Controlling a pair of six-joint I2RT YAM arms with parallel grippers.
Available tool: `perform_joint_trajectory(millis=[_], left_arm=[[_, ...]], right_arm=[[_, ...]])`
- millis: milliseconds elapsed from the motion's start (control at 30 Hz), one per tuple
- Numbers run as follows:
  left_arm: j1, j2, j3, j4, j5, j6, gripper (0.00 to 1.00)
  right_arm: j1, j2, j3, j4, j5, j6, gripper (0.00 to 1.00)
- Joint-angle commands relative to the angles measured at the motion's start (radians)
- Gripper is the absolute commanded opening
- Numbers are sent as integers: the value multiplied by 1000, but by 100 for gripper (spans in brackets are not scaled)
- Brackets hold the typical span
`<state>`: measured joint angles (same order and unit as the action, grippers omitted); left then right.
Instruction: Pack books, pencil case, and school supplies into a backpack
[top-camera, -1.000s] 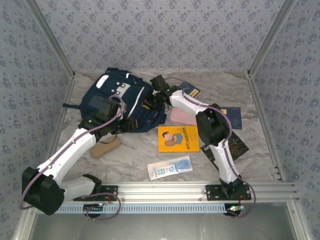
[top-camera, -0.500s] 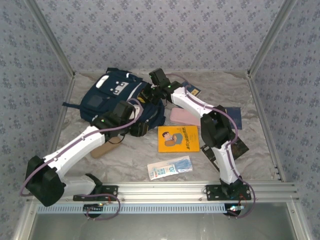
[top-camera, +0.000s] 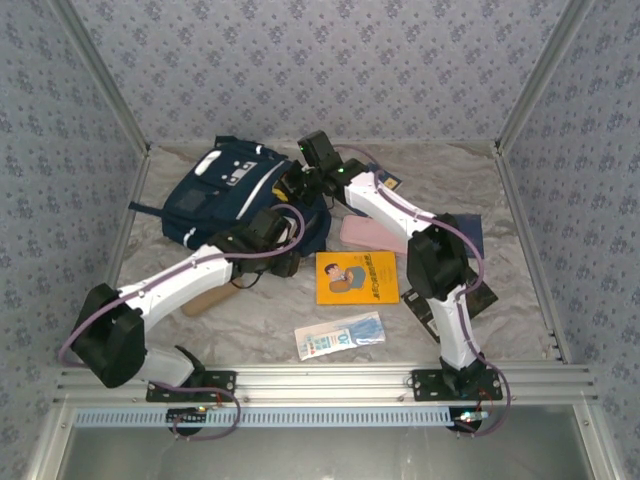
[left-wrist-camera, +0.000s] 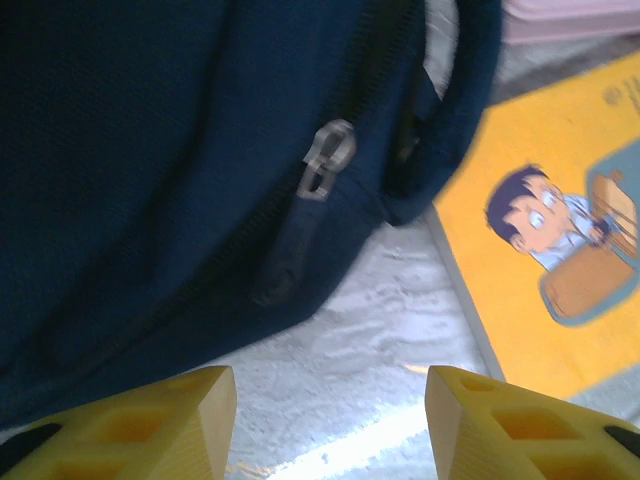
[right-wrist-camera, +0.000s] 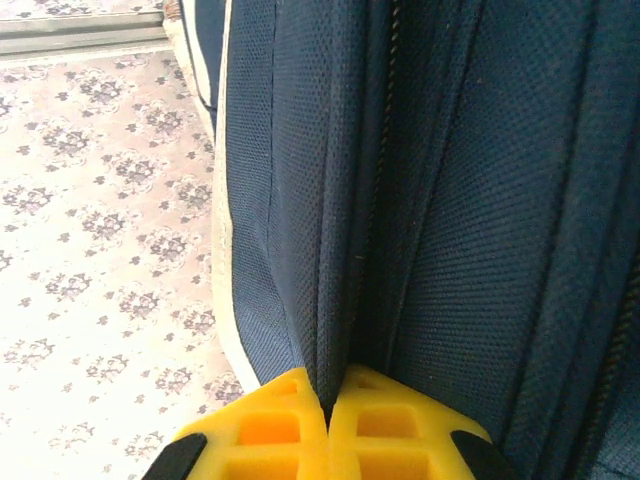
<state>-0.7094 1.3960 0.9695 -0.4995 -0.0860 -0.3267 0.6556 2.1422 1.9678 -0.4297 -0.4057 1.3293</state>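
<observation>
left pincer (left-wrist-camera: 328, 395) has advanced beside the backpack (left-wrist-camera: 150, 150); right pincer (right-wrist-camera: 328, 398) pinches its fabric.

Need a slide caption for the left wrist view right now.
Open left gripper faces the backpack and its zipper pull, with the orange book lying beside it.
</observation>
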Motion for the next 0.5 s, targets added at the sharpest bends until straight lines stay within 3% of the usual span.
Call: perform_joint_trajectory(millis=[0,467], left_arm=[[-5,27,13,38,-106,-18,52],[-31,124,93,97,-240,-40,47]], right_arm=[[6,-90,19,54,-1,31,0],[47,-96,-28,113,-4,71,0]])
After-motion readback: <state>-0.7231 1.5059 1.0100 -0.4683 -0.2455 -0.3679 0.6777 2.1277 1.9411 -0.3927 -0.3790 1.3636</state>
